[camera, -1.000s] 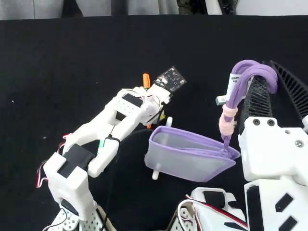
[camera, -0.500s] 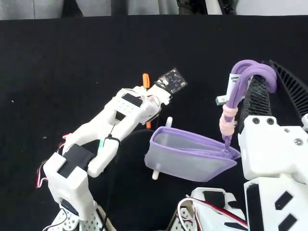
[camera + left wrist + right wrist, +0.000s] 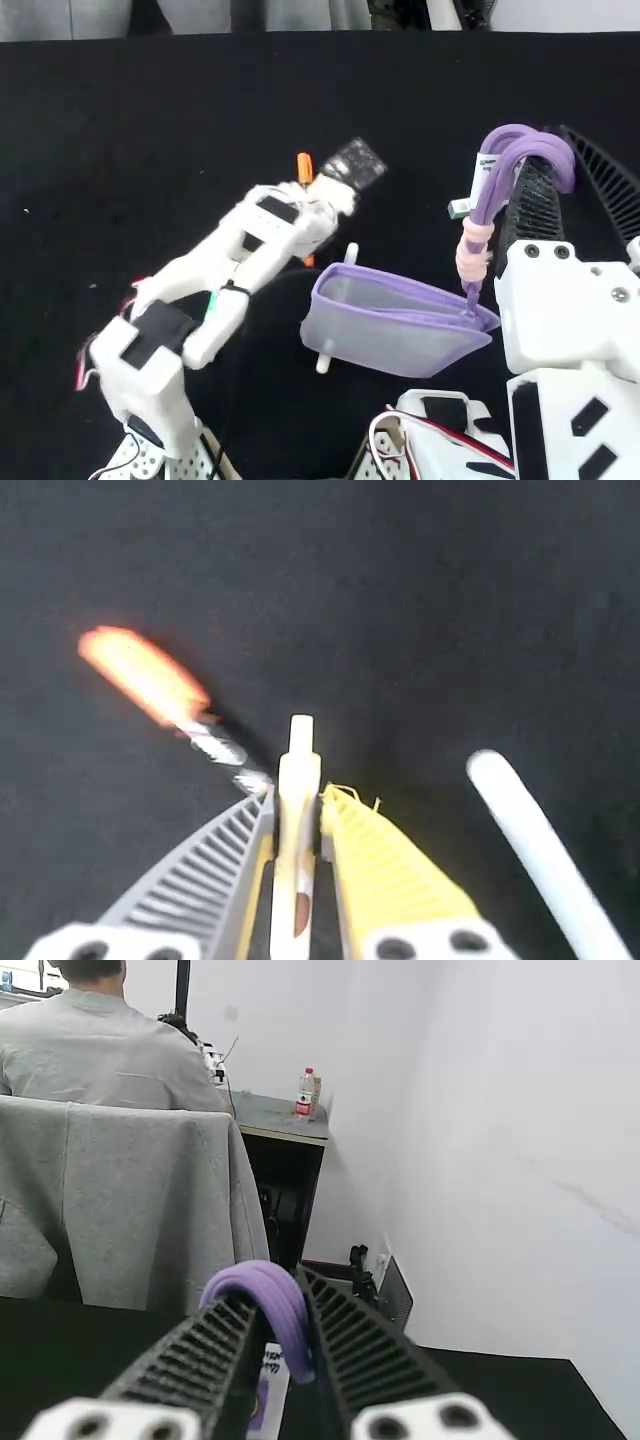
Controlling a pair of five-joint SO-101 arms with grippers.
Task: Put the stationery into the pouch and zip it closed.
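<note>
The left end effector (image 3: 297,802) pinches a slim white stick-shaped pen (image 3: 298,770) between its grey and yellow fingers, over the black table (image 3: 150,120). An orange-capped pen (image 3: 303,165) lies on the table partly under that arm's wrist. A second white stick (image 3: 350,252) shows just beside the far rim of the translucent purple fabric pouch (image 3: 390,330).

The pouch hangs open-mouthed near the table's front edge. The right end effector (image 3: 270,1300) is pressed onto the pouch's purple strap loop (image 3: 520,148), holding it up.

Compared with half a second ago, the left arm's wrist has drawn slightly up and away from the pouch, and its elbow has shifted a little. A second ago the yellow finger sat by the pouch rim, just left of the second white stick. The pouch, its strap and the right arm sit as they did in both earlier frames. A white tip (image 3: 322,362) juts out at the pouch's near lower corner, unchanged.
</note>
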